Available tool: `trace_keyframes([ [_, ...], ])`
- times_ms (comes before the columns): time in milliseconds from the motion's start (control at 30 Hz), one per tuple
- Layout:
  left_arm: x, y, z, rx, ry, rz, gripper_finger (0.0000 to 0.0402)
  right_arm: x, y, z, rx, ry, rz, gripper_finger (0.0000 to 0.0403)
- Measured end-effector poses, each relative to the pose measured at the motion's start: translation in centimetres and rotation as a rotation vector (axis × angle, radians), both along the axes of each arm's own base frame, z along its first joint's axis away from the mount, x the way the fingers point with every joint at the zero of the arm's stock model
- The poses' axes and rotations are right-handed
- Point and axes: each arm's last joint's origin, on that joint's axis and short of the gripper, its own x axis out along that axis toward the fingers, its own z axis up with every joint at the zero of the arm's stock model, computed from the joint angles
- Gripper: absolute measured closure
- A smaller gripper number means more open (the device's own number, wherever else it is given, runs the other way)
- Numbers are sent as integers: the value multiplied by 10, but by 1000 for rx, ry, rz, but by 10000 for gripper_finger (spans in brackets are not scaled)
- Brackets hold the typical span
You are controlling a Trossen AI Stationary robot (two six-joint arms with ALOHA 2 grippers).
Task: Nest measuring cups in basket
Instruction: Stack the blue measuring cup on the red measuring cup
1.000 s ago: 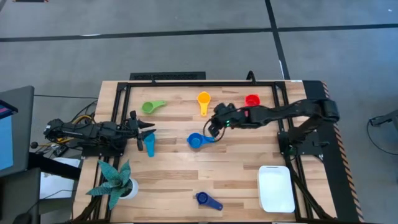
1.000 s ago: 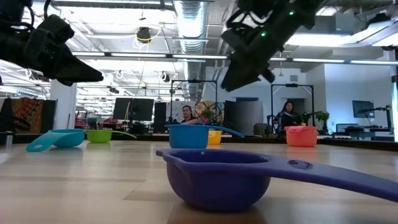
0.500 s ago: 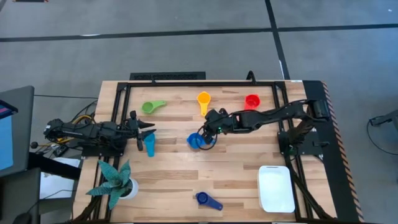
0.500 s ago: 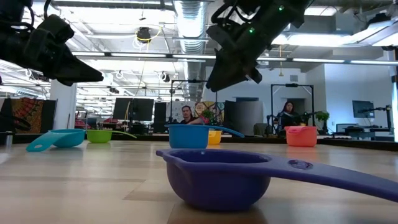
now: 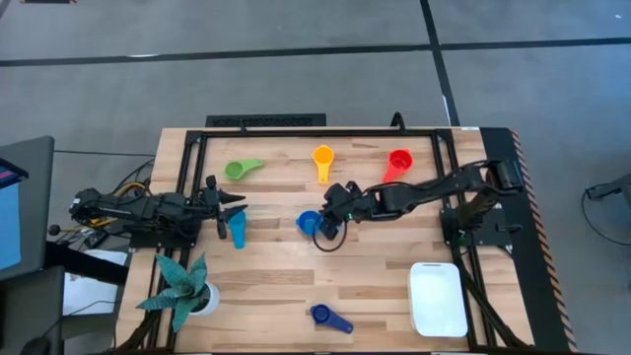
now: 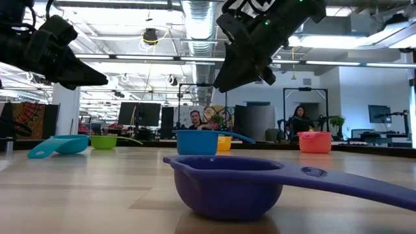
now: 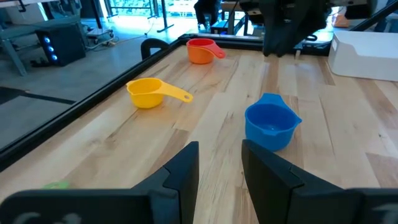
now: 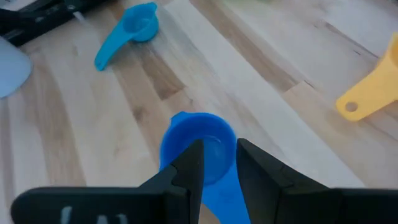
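Handle of blue cup (image 8: 198,149) lies under right gripper (image 8: 216,163) (jaws narrowly apart, not gripping).

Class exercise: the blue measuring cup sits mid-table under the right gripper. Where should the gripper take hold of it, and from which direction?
Probably by the flat handle, coming down from above. The blue cup stands upright, bowl open upward, and its handle runs out level toward the right gripper, passing under the gap between the open fingers. The round bowl looks wider than that gap.
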Motion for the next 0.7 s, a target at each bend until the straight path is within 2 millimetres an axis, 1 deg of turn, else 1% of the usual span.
trace_keyframes([
  [200,0,0,0,0,0,0,290,-2,8,-1,-13,10,0,285],
  [467,0,0,0,0,0,0,290,-1,-1,-1,-16,13,-27,285],
  [700,0,0,0,0,0,0,290,-1,-2,-1,-16,12,-32,285],
])
